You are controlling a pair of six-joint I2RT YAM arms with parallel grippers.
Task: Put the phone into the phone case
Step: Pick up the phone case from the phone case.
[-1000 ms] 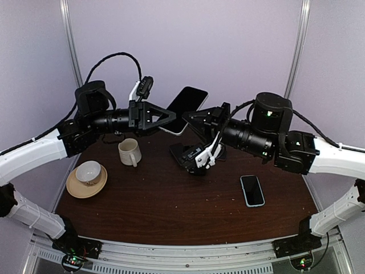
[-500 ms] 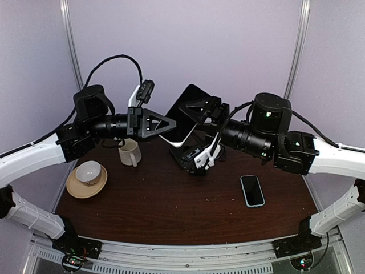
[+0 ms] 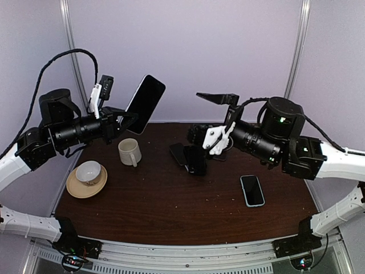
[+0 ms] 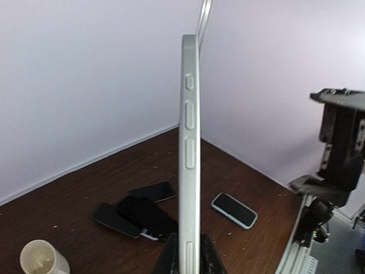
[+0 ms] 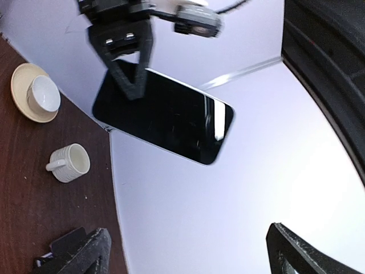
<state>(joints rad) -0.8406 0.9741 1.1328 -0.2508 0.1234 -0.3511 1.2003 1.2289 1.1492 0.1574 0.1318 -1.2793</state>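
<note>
Two arms face each other above the dark desk (image 3: 171,211) in the top view. At the upper left, the left pincer (image 3: 122,119) is clamped on the lower end of the phone (image 3: 146,103). It holds the phone aloft and tilted with the screen toward the other arm, probably to present it for a joint fitting step. The right pincer (image 3: 206,117), at mid frame, has its jaws spread wide and holds nothing. Below it lies a pile of dark handsets (image 3: 185,155). A pale-cased phone (image 3: 252,190) sits at the lower right. A mug (image 3: 129,152) and a cup (image 3: 89,171) on its saucer (image 3: 77,188) sit at the left.

Seen from the left wrist, the phone stands edge-on up the middle of the frame, its base pinched between the fingers (image 4: 169,260) at the bottom. Holding it by the base leaves most of its length free. A pale rim (image 4: 189,114) with raised buttons runs along its edge. Whether that rim is the phone case cannot be told.

From the right wrist, the glossy black screen fills the upper middle, with the left pincer gripping its far end. This pincer's own fingertips (image 5: 85,248) sit far apart at the bottom corners, touching nothing.
</note>
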